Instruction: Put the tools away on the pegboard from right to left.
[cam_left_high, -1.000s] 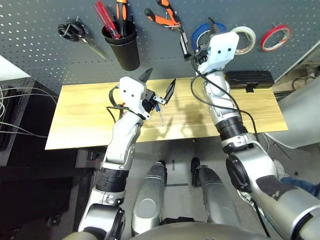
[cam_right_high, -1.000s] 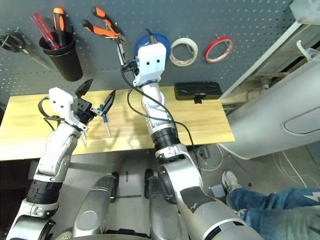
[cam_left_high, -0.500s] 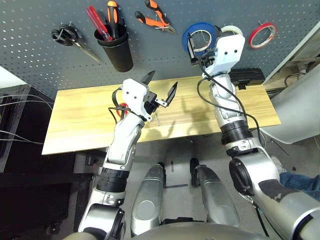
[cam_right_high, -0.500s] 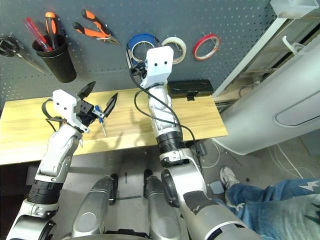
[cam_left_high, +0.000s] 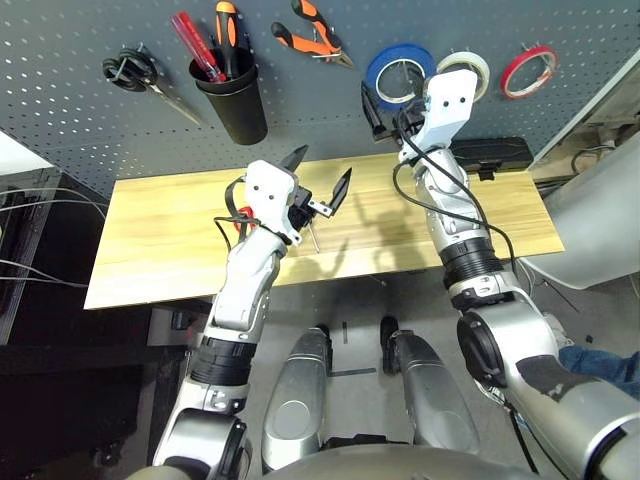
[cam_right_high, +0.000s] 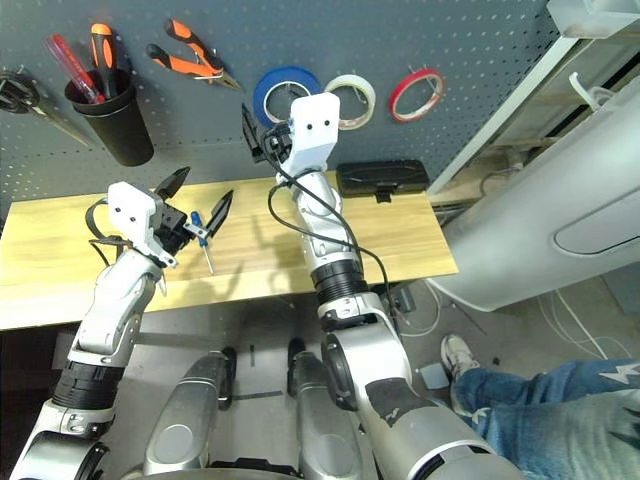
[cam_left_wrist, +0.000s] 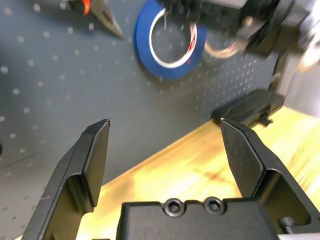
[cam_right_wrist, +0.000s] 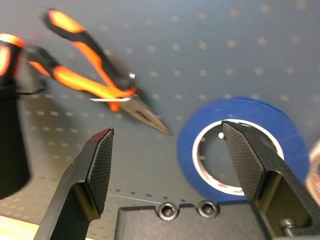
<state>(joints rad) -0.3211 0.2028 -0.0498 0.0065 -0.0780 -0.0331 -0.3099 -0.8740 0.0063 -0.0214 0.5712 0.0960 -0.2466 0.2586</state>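
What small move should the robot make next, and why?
Probably back the right gripper down and away from the pegboard. The blue tape and pliers already hang on the pegboard, so the screwdriver seems next, and the right jaws stand open and empty near the tape.

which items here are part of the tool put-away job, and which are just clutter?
Job: blue tape ring, orange-and-black pliers, both on the pegboard; blue-handled screwdriver on the table.

Clutter: white tape ring, red tape ring, black-handled scissors, black case.
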